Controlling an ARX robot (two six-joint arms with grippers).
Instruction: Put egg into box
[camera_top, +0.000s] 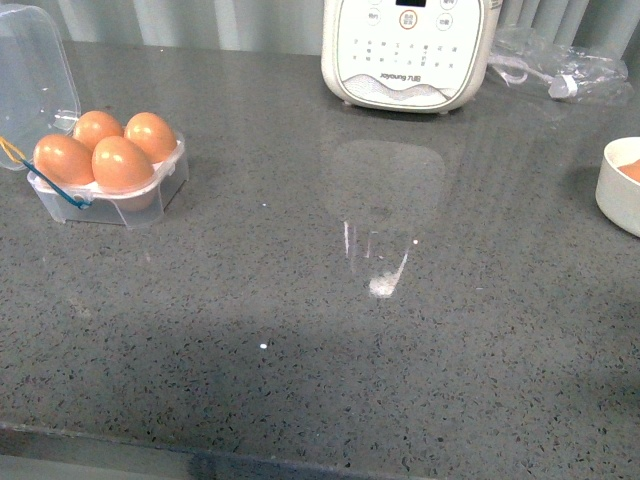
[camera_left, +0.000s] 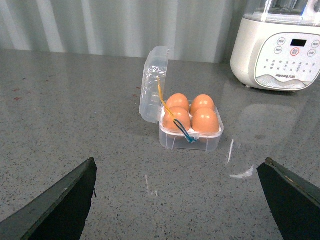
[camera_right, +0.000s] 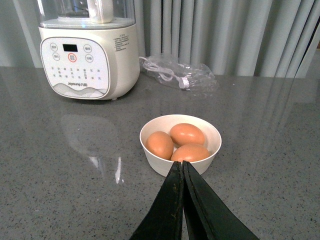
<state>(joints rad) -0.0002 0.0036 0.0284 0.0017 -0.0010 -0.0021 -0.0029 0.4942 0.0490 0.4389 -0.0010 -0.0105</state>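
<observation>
The box is a small clear carton at the table's left, its lid hinged open and standing up. Several orange-brown eggs fill its cups. The left wrist view shows the same box and eggs well ahead of my left gripper, which is open and holds nothing. My right gripper is shut and empty, its tips just in front of a white bowl holding three more brown eggs. Neither arm shows in the front view.
A white kitchen appliance stands at the back of the grey speckled counter. A crumpled clear plastic bag with a cord lies at the back right. The bowl sits at the right edge. The counter's front edge runs near the bottom.
</observation>
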